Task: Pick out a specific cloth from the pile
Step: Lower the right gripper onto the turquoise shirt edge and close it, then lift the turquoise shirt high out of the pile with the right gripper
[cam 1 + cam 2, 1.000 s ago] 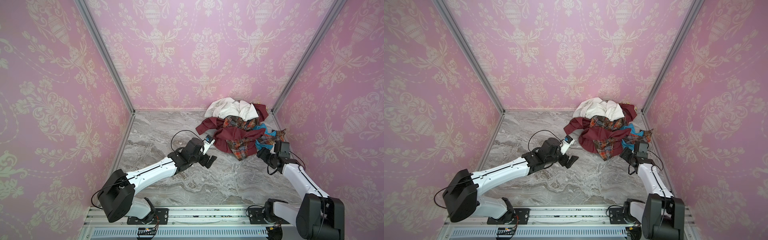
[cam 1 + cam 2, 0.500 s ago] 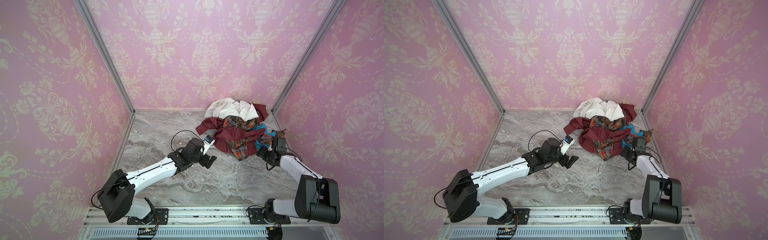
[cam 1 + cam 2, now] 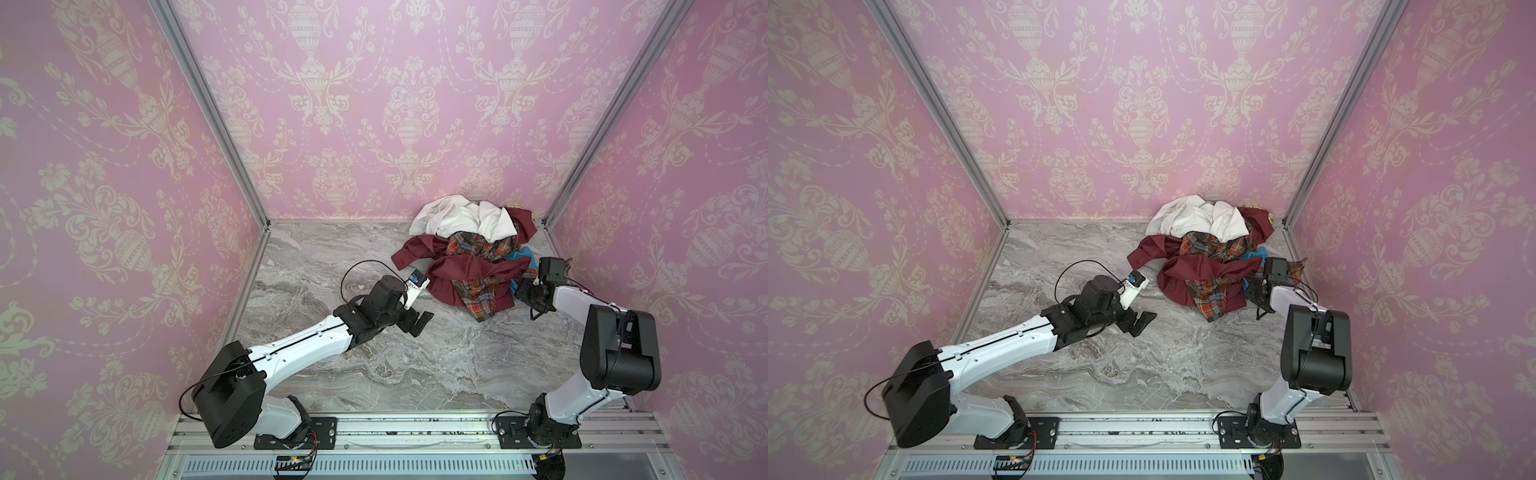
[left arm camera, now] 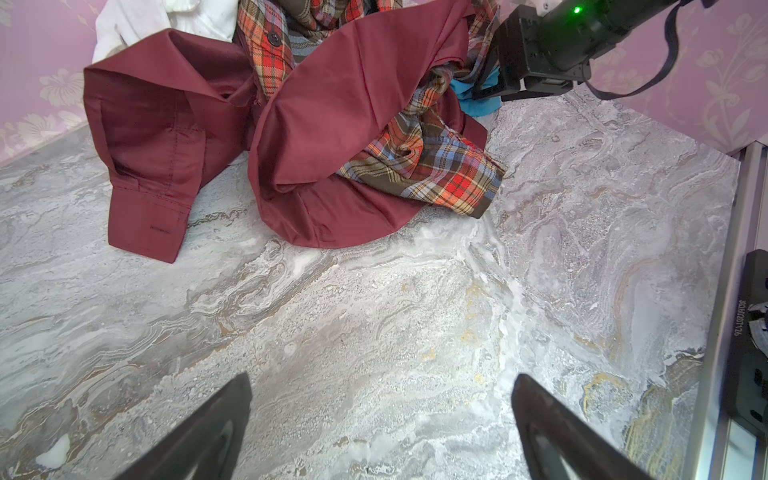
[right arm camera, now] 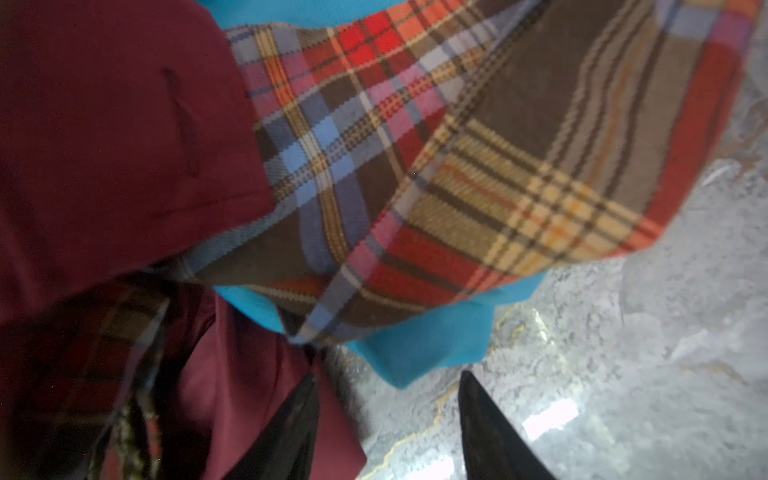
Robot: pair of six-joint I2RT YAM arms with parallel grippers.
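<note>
Peeking out from under the plaid shirt [image 3: 482,297] at the right edge of the pile [image 3: 469,249], the cloth [image 5: 419,345] shows a turquoise corner, which rests on the marble worktop [image 3: 415,365]. The right hand [image 5: 386,378] sits low against that side of the pile. Its fingers are partly apart and the blue corner lies just beyond their tips (the maroon shirt [image 4: 353,104] lies against one finger), with nothing pinched between them. The left hand [image 4: 382,376] hangs over bare worktop near the maroon shirt, spread wide and holding nothing.
</note>
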